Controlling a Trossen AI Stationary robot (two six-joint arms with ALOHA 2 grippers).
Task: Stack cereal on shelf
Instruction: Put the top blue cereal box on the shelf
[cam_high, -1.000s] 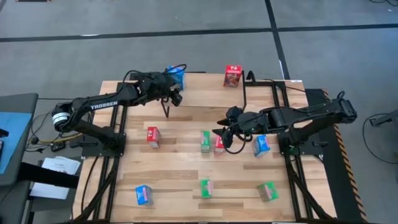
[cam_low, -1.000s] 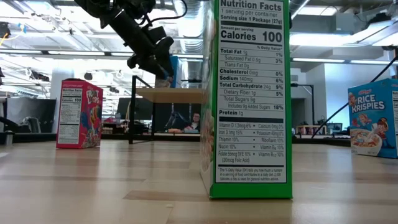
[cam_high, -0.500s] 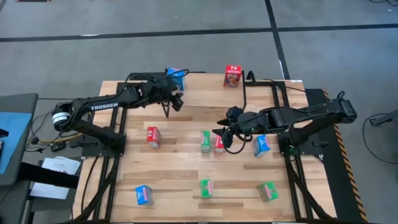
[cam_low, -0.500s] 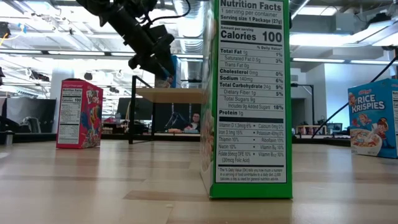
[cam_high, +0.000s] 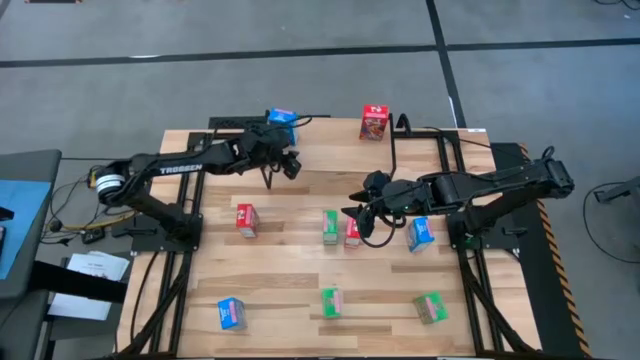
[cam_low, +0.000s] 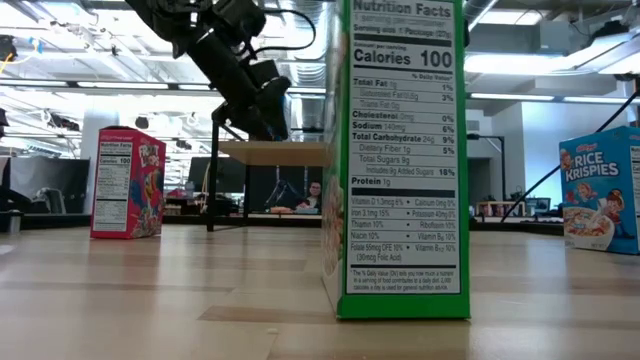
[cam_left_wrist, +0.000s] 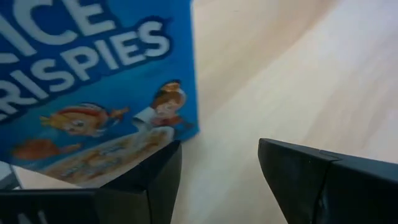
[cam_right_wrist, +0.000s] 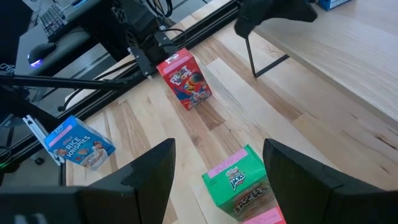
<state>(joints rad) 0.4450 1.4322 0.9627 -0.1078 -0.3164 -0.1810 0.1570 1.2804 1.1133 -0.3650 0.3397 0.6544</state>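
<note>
A blue cereal box (cam_high: 281, 119) stands upright on its base on the shelf (cam_high: 330, 150), near the shelf's left end. My left gripper (cam_high: 287, 163) hovers over the plank just in front of it, open. The wrist view shows bare plank between the fingers and the blue box (cam_left_wrist: 93, 81) beyond the fingertips. A red box (cam_high: 374, 122) stands at the shelf's right end. My right gripper (cam_high: 353, 213) hangs open at mid-table, above a green box (cam_right_wrist: 239, 180) and a red box (cam_high: 352, 233).
More boxes stand on the tabletop: red (cam_high: 246, 219), green (cam_high: 330, 227), blue (cam_high: 420, 233), and blue (cam_high: 231, 314), green (cam_high: 331, 301) and green (cam_high: 430, 307) near the front edge. The shelf's black legs (cam_high: 270, 180) stand below the plank. A green box (cam_low: 400, 160) fills the low view.
My left gripper has moved a little toward the table's right edge and sunk closer to the shelf's plank, beside the blue box. The box has stayed where it stood.
</note>
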